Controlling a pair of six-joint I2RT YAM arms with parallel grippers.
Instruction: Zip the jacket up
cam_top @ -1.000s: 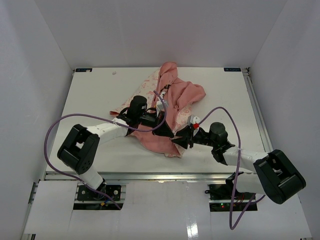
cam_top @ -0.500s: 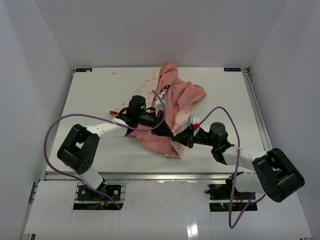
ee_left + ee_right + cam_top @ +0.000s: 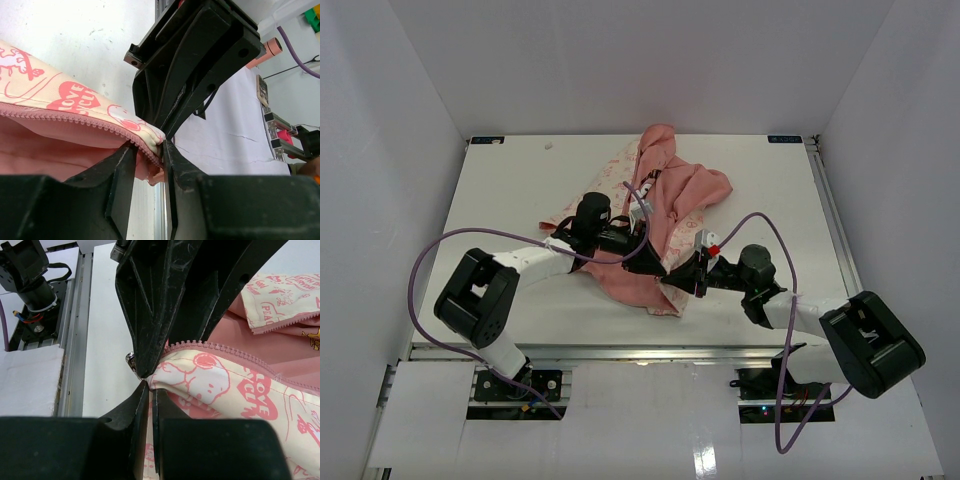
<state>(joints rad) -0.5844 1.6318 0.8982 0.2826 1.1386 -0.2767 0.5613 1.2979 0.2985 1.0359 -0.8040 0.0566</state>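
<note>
Left gripper (image 3: 149, 159): mine, partly open around the near corner of the jacket (image 3: 672, 196), 1 finger on each side of the cloth.
Right gripper (image 3: 149, 396): mine too, closed down to a sliver on a cream edge of the same corner.
Meeting point: my 2 grippers came tip to tip over the cloth, each filling the top of the other's wrist view.
Zipper teeth (image 3: 75, 120): a pink row ran along the cream edge and ended between my left fingers. A second row (image 3: 240, 352) ran away from my right fingertips.
Lining (image 3: 45, 155): plain salmon pink, showing just below the teeth.
Writing, left wrist view: a pink heart (image 3: 73, 103) read "LOVE" on its first line. I could not read the second line for sure.
Writing, right wrist view: another heart (image 3: 260, 402) also carried "LOVE". A folded flap further off bore what looked like "PEACE".
Print: a cartoon dog's head (image 3: 200, 376) in pink outline sat just beside my right fingertips.
Jacket's place: it lay crumpled on the white table (image 3: 520, 180), from mid-table toward the back, its near corner between my arms.
Cable (image 3: 425, 262): purple, looping out from my left arm.
</note>
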